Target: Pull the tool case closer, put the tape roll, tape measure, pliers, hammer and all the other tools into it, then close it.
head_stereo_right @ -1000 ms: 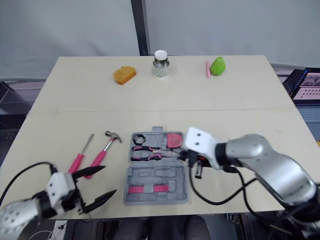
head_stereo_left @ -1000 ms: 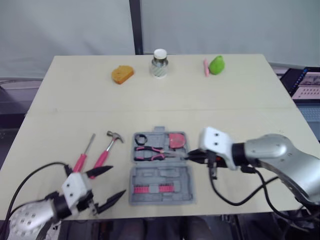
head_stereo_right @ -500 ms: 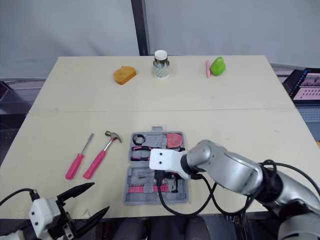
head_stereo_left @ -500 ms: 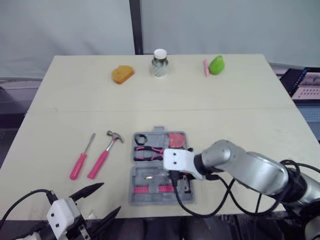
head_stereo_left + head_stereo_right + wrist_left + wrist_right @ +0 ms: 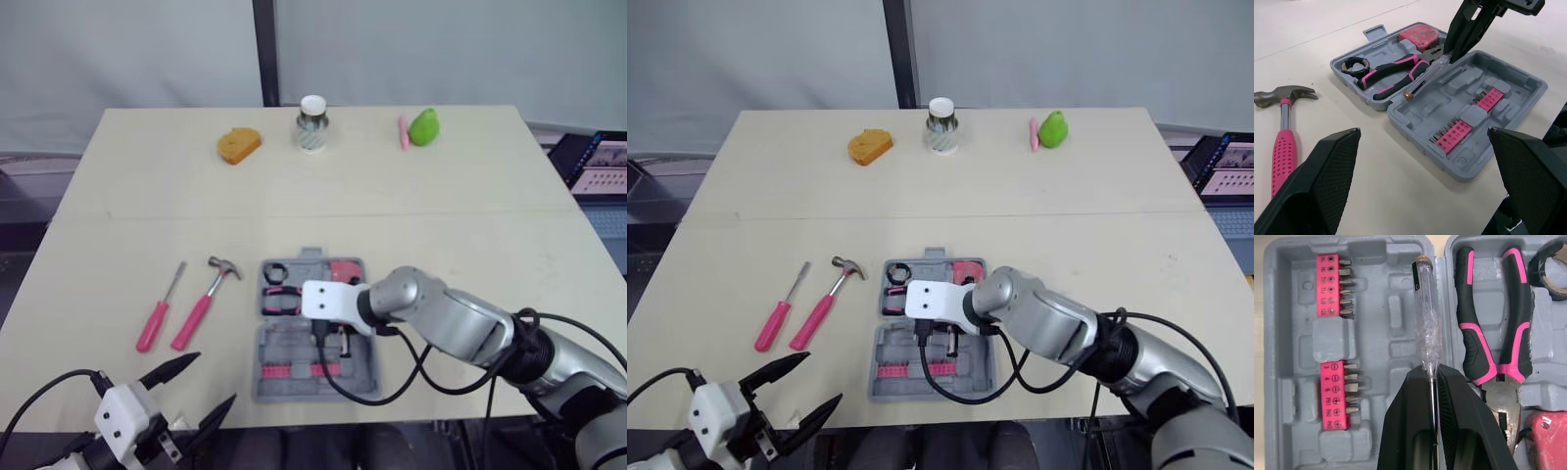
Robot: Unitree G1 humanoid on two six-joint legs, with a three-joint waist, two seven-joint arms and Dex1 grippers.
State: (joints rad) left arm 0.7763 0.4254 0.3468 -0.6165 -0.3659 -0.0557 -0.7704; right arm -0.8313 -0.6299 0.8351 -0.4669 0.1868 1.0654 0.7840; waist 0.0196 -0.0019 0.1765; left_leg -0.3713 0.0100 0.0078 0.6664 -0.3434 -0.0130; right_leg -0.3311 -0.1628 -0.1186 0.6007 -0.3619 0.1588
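Above beige table (image 5: 490,196), clamps clear-handled screwdriver (image 5: 1427,328) in right gripper (image 5: 1432,373) over open grey plastic tool case (image 5: 1283,308) for seating; left gripper (image 5: 823,379) spread, idle.

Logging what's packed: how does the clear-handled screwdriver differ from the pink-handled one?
The clear-handled screwdriver is pinched between the fingers of the right gripper over the tool case; the pink-handled screwdriver lies loose on the table beside the hammer. The clear-handled screwdriver's grip is see-through, the pink-handled screwdriver's opaque. Neither is stowed yet.
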